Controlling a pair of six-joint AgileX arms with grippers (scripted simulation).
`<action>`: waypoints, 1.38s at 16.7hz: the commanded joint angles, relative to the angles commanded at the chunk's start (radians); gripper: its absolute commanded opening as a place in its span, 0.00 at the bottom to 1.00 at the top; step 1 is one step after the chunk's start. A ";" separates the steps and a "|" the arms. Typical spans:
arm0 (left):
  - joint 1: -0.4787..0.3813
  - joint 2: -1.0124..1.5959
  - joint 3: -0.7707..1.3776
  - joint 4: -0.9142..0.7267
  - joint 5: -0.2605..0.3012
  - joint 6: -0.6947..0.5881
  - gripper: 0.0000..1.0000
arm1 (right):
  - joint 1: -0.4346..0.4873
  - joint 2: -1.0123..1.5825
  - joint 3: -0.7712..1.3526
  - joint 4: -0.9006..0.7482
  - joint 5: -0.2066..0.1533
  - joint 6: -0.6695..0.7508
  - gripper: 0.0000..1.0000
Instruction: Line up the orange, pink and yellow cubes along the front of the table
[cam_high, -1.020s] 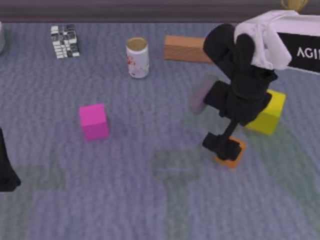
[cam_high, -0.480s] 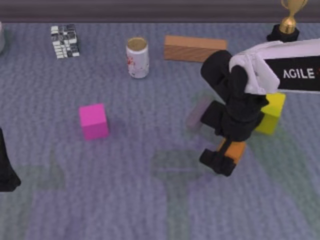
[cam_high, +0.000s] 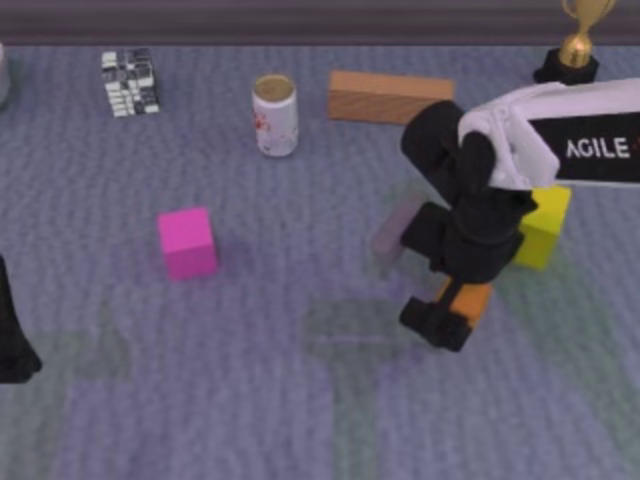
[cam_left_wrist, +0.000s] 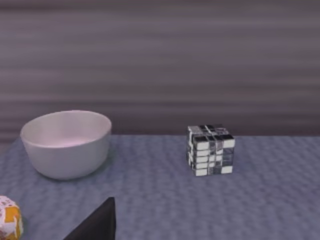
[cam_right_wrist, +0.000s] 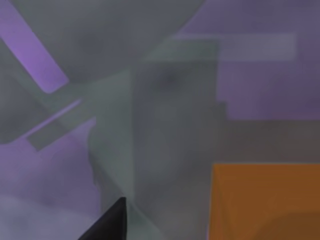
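A: What has moved since a second ago?

B: The right arm has shifted only slightly, and the small matte orange cube (cam_high: 468, 297) is still at about its earlier spot. Over the last half second almost nothing has shifted. The right gripper (cam_high: 447, 313) is next to the orange cube, which sits tilted, its visible face slanting away from the table's front edge; being a cube, it has no long axis.

A: And the room around it?

B: Taking the orange cube as the mark: toward the front edge, the greyish-purple woven table (cam_high: 250, 400) lies open all the way across. Toward the left side the table is bare until the mid-sized matte magenta-pink cube (cam_high: 187, 242), well apart and set nearly square to the table edges. Just behind, on the right, the large bright yellow cube (cam_high: 545, 228) stands partly hidden by the arm, turned a little off square.

A: Farther back?

B: A white can with a tan lid (cam_high: 275, 115) stands upright, and a long brown wooden block (cam_high: 388, 96) lies with its long axis along the back edge. A black-and-white patterned cube (cam_high: 130, 82) and a gold trophy (cam_high: 577, 45) sit toward the far corners. The left gripper (cam_high: 12, 345) is parked at the left edge; I cannot tell how its fingers stand.
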 joint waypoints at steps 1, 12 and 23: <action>0.000 0.000 0.000 0.000 0.000 0.000 1.00 | 0.000 0.000 0.000 0.000 0.000 0.000 0.40; 0.000 0.000 0.000 0.000 0.000 0.000 1.00 | 0.000 0.000 0.000 0.000 0.000 0.000 0.00; 0.000 0.000 0.000 0.000 0.000 0.000 1.00 | 0.008 -0.123 0.138 -0.243 -0.014 0.008 0.00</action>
